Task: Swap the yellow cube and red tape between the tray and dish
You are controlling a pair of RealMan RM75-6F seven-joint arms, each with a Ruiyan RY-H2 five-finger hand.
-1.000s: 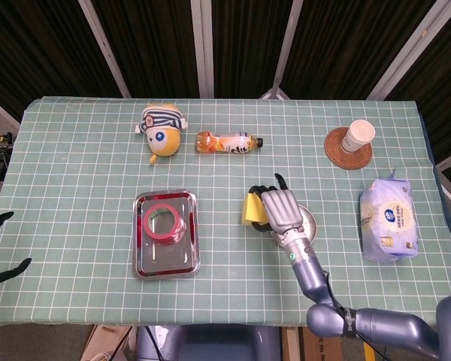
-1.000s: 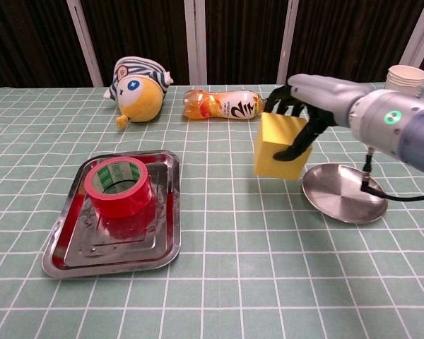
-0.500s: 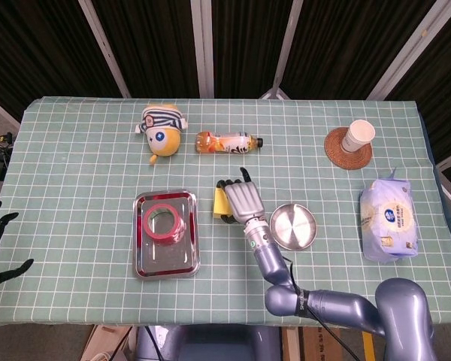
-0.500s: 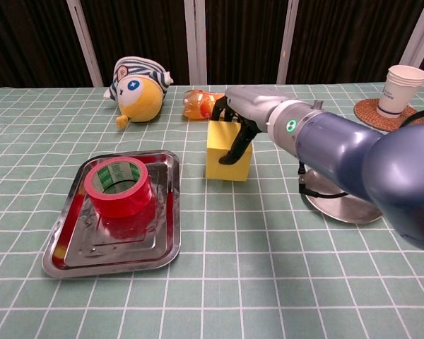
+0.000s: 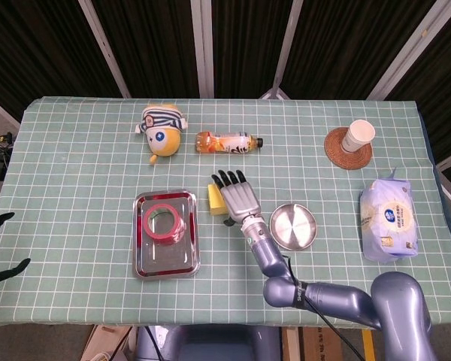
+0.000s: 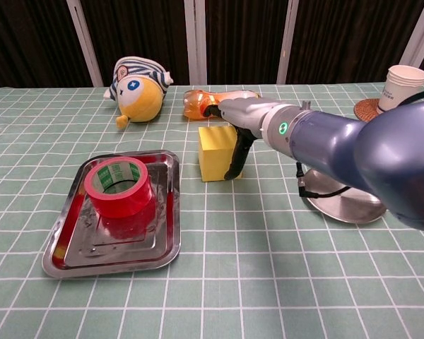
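Yellow cube (image 6: 214,152) set on cloth between tray (image 6: 63,248) and dish (image 6: 345,200); right hand (image 5: 238,198) draped over it, grip unclear. Release cleanly, lift straight up.

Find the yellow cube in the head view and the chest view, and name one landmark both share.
Head view: yellow cube sits mid-table, right of the tray, partly under the right hand.
Chest view: the cube stands centre frame, the hand over it.
Shared landmark: red tape in the tray.

silver right hand (image 5: 239,199) - black fingers (image 6: 234,164), blue-grey arm (image 6: 353,155)
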